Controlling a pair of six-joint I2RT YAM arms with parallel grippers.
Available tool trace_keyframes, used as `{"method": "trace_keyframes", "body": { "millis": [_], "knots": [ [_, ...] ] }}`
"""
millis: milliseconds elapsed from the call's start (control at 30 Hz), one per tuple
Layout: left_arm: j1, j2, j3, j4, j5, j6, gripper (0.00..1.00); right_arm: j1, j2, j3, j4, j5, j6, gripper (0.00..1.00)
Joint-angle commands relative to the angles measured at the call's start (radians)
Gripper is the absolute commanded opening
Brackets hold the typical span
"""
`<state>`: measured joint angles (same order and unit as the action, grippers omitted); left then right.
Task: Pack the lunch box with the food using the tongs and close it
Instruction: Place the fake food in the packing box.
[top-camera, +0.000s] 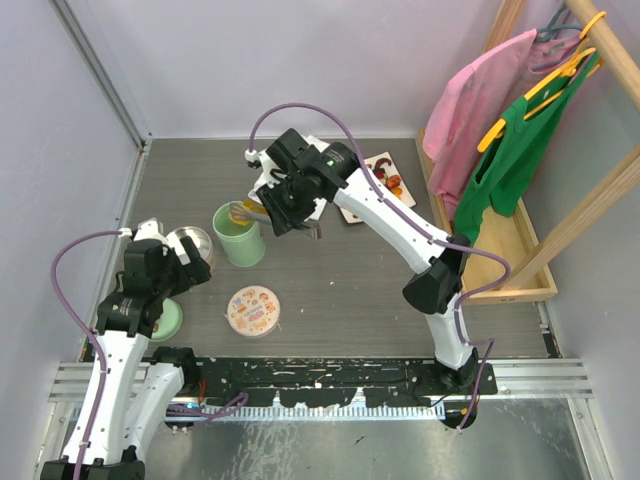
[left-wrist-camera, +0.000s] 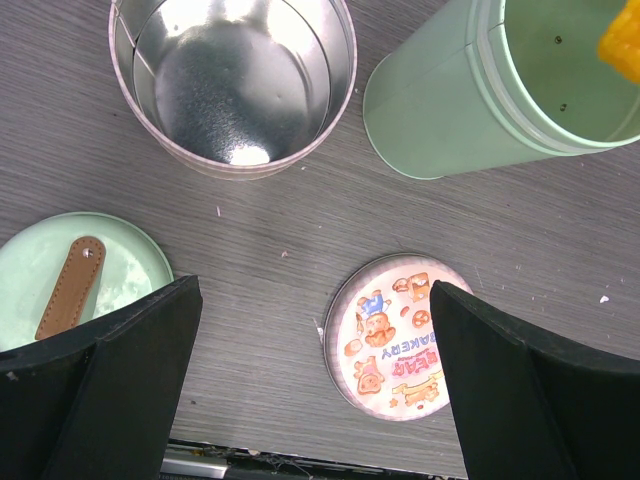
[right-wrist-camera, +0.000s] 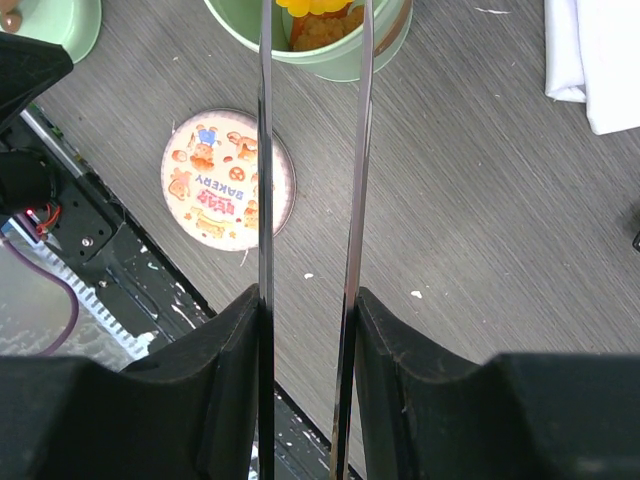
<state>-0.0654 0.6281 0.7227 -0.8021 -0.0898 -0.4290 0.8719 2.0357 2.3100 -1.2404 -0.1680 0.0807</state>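
**Right wrist view.** The right jaws are clamping narrow on the long slim grey metal tongs (right-wrist-camera: 265, 200), 1 finger pressing each of the 2 thin arms. The tips are hanging over the tall mint-green cylindrical lunch box (right-wrist-camera: 350, 68) and pinching a yellow bite-size piece (right-wrist-camera: 315, 5). A brown crumbed piece (right-wrist-camera: 322, 32) is lying inside the box.
Risk: the steel arms are looking smooth and springy. If they are slipping against the pads, the tips could spread early and drop the piece on the grey wood-grain counter (right-wrist-camera: 480, 200).

**Left wrist view.** The left jaws are standing wide and holding nothing, with the matte black fingers (left-wrist-camera: 130, 380) hovering over the counter. Below them are lying:
- the flat mint-green lid with its brown oblong knob (left-wrist-camera: 125, 270)
- a round printed bakery lid (left-wrist-camera: 395, 335)
- a shiny open round metal tin (left-wrist-camera: 220, 90)

An orange piece (left-wrist-camera: 622, 35) is showing above the box mouth.

**Top view.** The remaining food (top-camera: 385, 182) is sitting as a small heap on a white rectangular tray (top-camera: 352, 208), well apart from the box and beyond the right arm.
Risk: the box is tall and narrow, so tongs catching its rim could be tipping it. Repeated trips are also giving loose pieces more chances to fall.
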Motion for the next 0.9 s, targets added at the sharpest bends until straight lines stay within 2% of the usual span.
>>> {"method": "trace_keyframes", "body": {
  "millis": [0,333,533,733,867],
  "knots": [
    [-0.004,-0.008,0.006,0.043,-0.005,0.004,0.98,0.016,0.018,0.059,0.028,0.0,-0.008,0.4],
    [-0.004,-0.009,0.007,0.043,-0.004,0.005,0.98,0.019,-0.021,0.071,0.052,0.022,-0.012,0.52],
    [-0.004,-0.008,0.007,0.044,-0.003,0.006,0.98,0.019,-0.087,0.033,0.103,0.053,-0.011,0.54],
    [-0.004,-0.007,0.008,0.043,-0.001,0.006,0.98,0.007,-0.162,-0.007,0.114,0.246,-0.022,0.54],
    [-0.004,-0.007,0.007,0.043,0.0,0.006,0.98,-0.074,-0.205,-0.087,0.113,0.322,0.005,0.54]
  ]
}}
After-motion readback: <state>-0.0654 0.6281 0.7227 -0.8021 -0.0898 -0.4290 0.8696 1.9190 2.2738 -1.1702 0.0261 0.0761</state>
